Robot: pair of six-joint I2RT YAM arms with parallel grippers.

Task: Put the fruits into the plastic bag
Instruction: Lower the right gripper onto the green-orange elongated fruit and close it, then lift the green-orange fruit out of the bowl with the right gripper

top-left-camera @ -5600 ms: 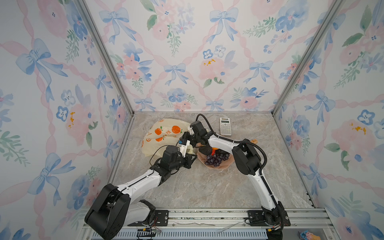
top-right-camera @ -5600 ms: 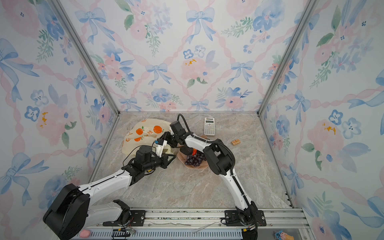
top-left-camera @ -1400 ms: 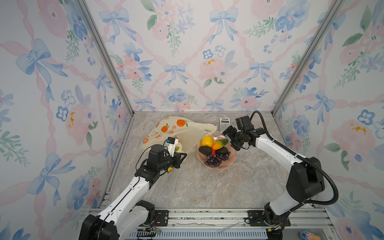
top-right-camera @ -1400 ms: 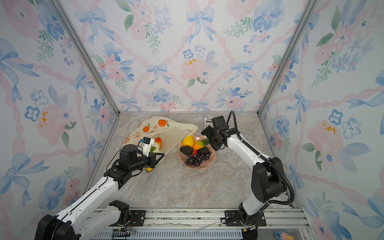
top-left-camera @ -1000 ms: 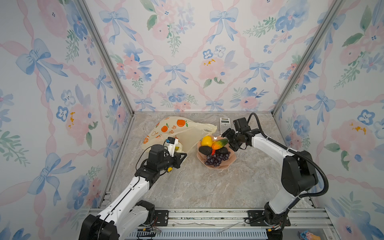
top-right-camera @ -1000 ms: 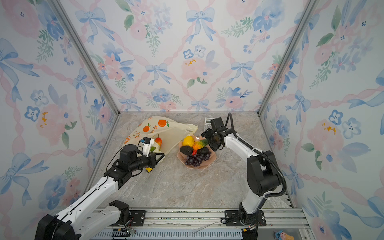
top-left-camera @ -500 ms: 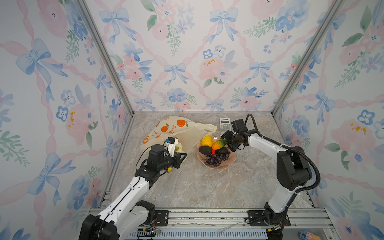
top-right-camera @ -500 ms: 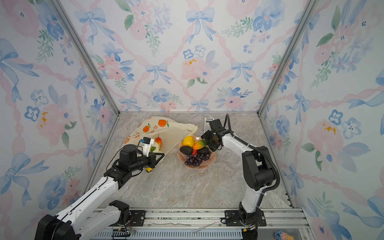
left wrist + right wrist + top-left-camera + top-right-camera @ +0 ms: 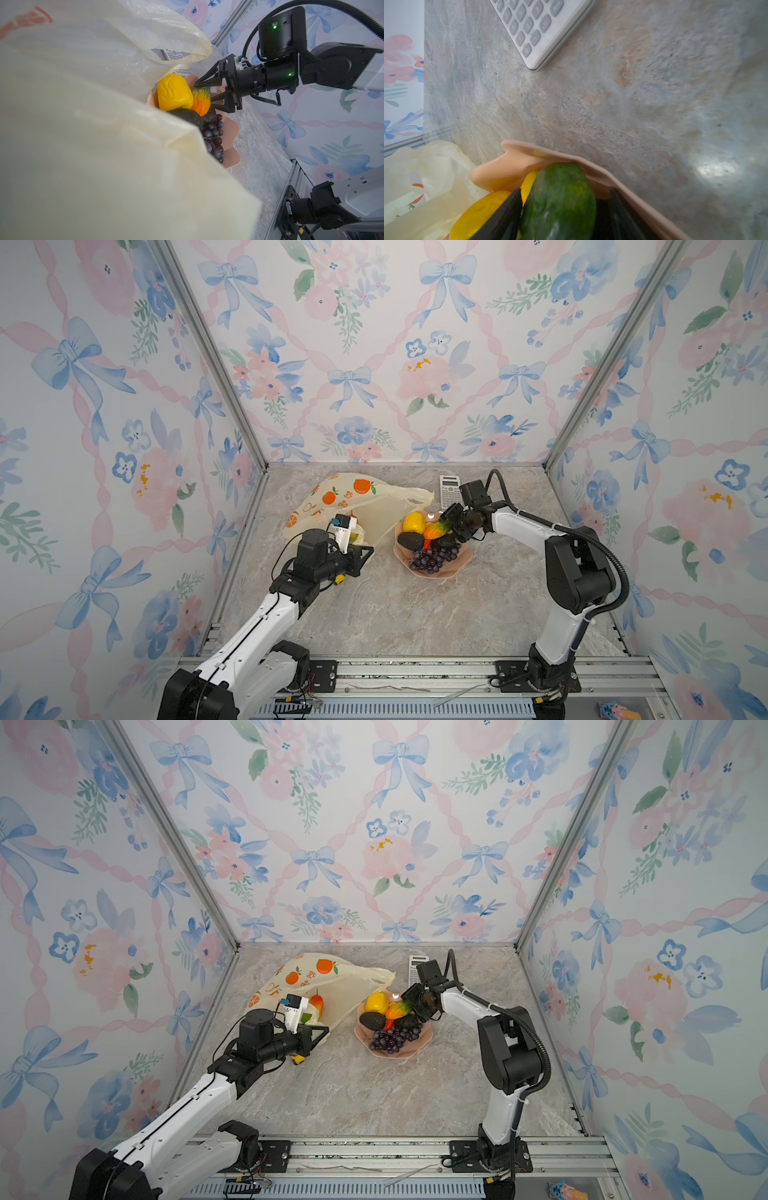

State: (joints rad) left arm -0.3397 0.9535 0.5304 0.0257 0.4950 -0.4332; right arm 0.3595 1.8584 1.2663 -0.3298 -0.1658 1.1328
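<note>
Your left fingers (image 9: pixel 364 551): shut on the plastic bag (image 9: pixel 390 506) rim, likely holding its mouth open
Your right fingers (image 9: pixel 209 79): part-open astride the orange-green fruit (image 9: pixel 200 101), not yet gripping
Fruit: on the pink plate (image 9: pixel 455 566), beside the bag

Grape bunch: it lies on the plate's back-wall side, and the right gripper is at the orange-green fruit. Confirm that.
Wrong side. In both top views the grape bunch lies on the front side of the plate, toward the arm bases; the right gripper is at the orange-green fruit.
</note>
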